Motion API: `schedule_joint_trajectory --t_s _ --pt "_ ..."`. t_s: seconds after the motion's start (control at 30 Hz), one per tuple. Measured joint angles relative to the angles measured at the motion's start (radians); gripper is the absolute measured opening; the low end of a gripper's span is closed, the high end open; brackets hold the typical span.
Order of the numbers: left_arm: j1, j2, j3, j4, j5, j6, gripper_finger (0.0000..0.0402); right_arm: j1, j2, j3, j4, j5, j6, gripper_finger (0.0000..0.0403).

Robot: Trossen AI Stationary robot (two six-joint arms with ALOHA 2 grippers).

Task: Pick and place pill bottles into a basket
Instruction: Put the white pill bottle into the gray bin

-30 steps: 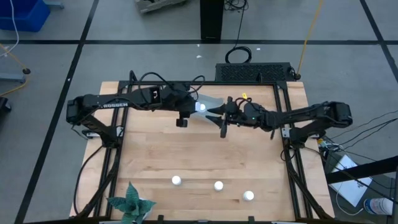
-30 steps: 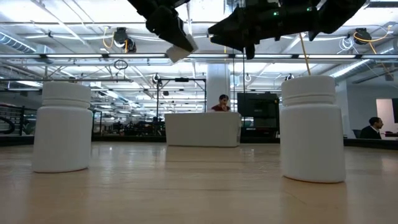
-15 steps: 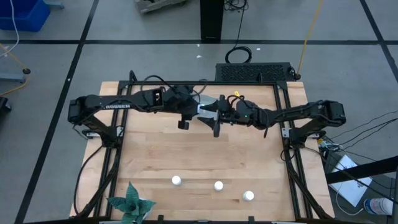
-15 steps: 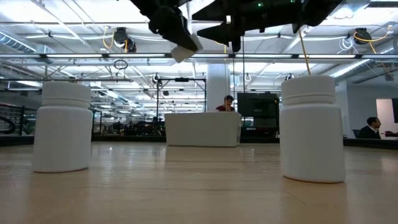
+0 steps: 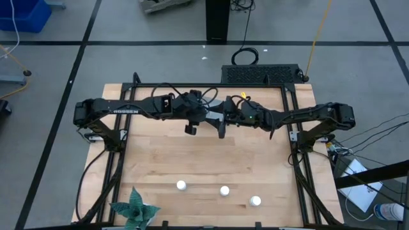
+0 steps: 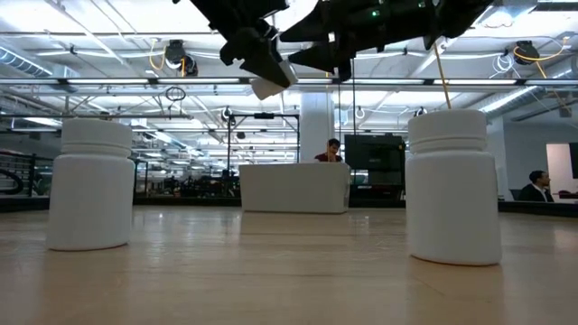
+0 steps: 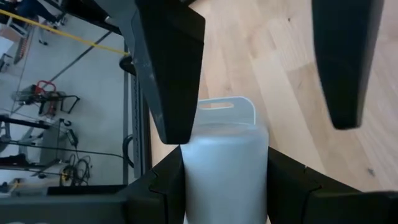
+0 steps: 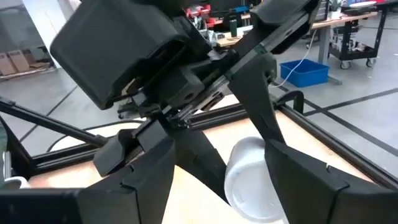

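Observation:
My left gripper [image 5: 203, 116] hangs above the table's far middle, shut on a white pill bottle [image 7: 227, 168], which also shows in the low view [image 6: 271, 79]. My right gripper [image 5: 220, 119] faces it from the right, level and open, with its fingers [image 7: 168, 68] on either side of that bottle [image 8: 249, 177]. The light basket [image 6: 293, 188] stands on the table below and beyond them; its rim [image 7: 249, 106] shows behind the bottle. Three more pill bottles [image 5: 181, 186] [image 5: 224, 190] [image 5: 255, 201] stand upright near the front edge. My left gripper pinches the bottle's round wall [image 7: 189, 174] between its two fingers, coming from the table's left and slanting down. The bottle is lifted clear, tilted, high above the table. My right gripper's fingers stand at the bottle's sides; whether they touch it I cannot tell.
A green star-shaped paper plant [image 5: 134, 209] sits at the front left corner. In the low view two standing bottles [image 6: 90, 185] [image 6: 452, 185] loom close. Bare wood lies between the arms and the front row of bottles. People sit in the room beyond.
My right gripper has moved toward the table's left, up to the bottle in my left gripper, and has opened, so that its fingers now flank the bottle. My left gripper has shifted slightly toward the right, still shut on the bottle.

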Motion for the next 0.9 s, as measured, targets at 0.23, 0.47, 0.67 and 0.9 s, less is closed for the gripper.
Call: schedule_joint_trajectory --t_s 0.23,0.47,0.67,0.9 --pt "-0.019 0.000 0.000 -0.011 -0.062 0.029 0.0165 -0.025 0.000 -0.001 -0.047 0.004 -0.002 0.0240" --pt "-0.032 -0.002 0.019 -0.022 -0.117 0.049 0.0165 -0.061 0.000 -0.002 -0.040 -0.009 0.013 0.0240" --pt "-0.032 -0.002 0.030 0.001 -0.103 0.056 0.0164 -0.058 0.000 -0.002 -0.002 -0.010 0.032 0.0240" --pt "-0.033 -0.002 0.030 0.030 -0.094 0.064 0.0164 -0.058 0.000 -0.002 0.008 -0.009 0.052 0.0240"
